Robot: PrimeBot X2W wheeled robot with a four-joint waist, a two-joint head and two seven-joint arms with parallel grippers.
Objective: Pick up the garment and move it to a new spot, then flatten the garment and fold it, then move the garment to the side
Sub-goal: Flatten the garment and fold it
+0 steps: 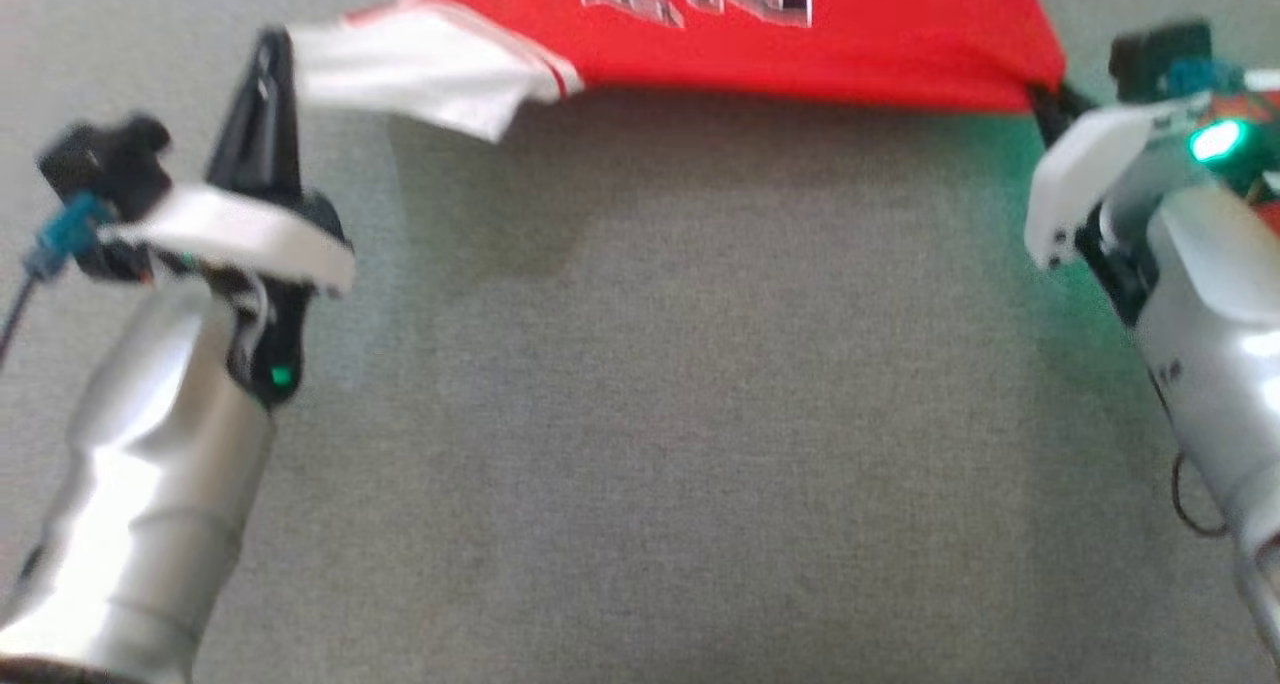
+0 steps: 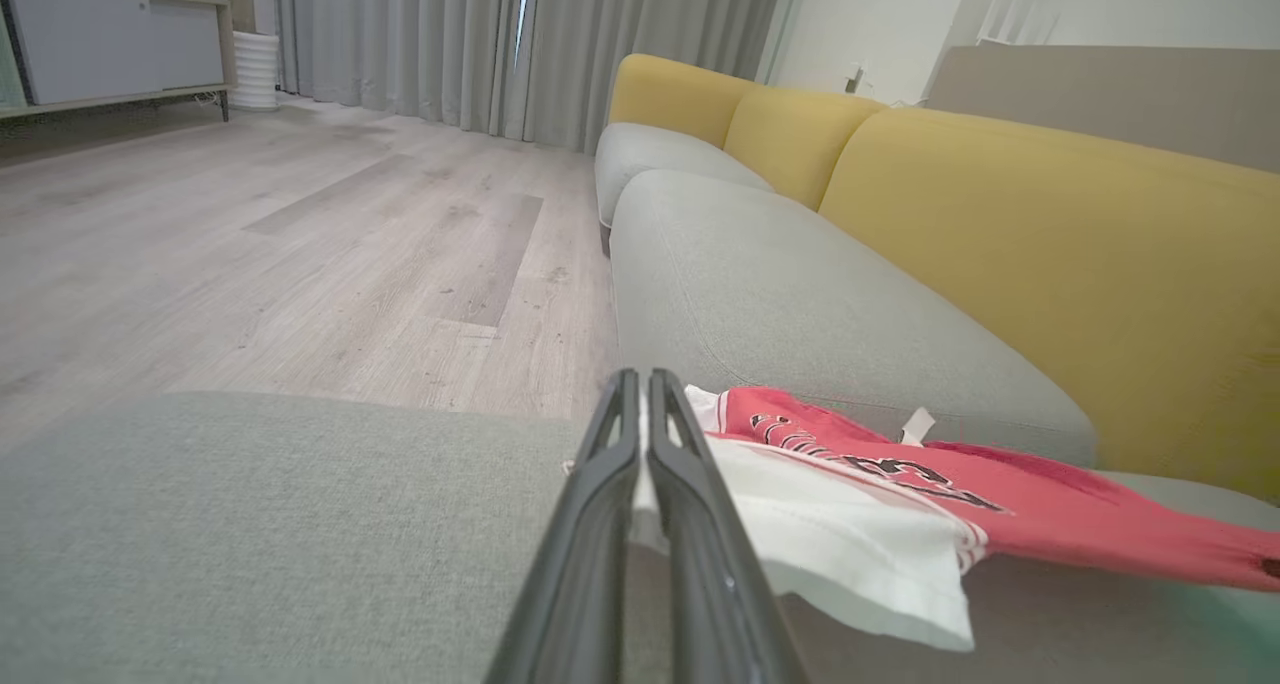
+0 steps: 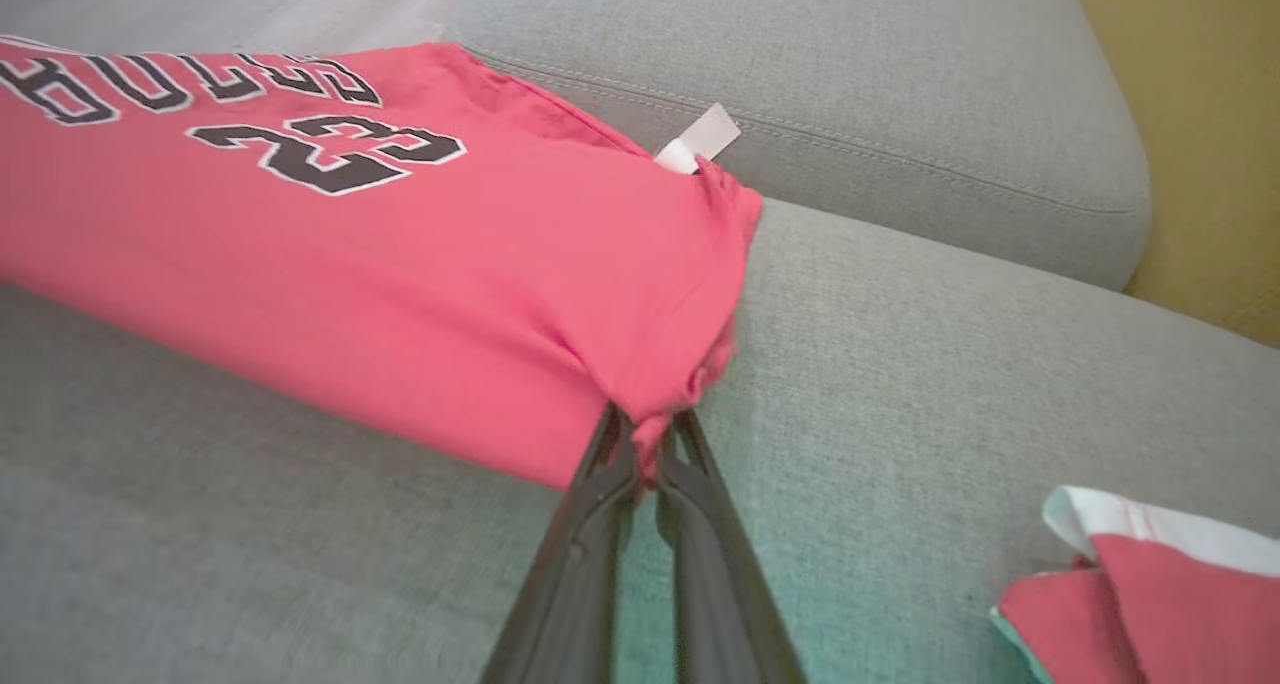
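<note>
The garment point(image 1: 760, 34) is a red jersey with white sleeves and black-and-white lettering, stretched across the top of the head view above the grey sofa seat. My left gripper point(image 1: 272, 49) is shut on its white sleeve edge at the left. My right gripper point(image 1: 1042, 99) is shut on a bunched red corner at the right. In the left wrist view my left gripper point(image 2: 640, 389) pinches white cloth, and the garment point(image 2: 960, 494) trails off to the right. In the right wrist view my right gripper point(image 3: 648, 434) clamps a gathered red corner of the garment point(image 3: 380, 274).
A grey sofa seat point(image 1: 680, 414) lies under the jersey, with yellow back cushions point(image 2: 1050, 254) behind it. Wooden floor point(image 2: 300, 244) runs beside the sofa toward grey curtains. Another red-and-white piece of cloth point(image 3: 1140, 584) lies on the seat at the lower right of the right wrist view.
</note>
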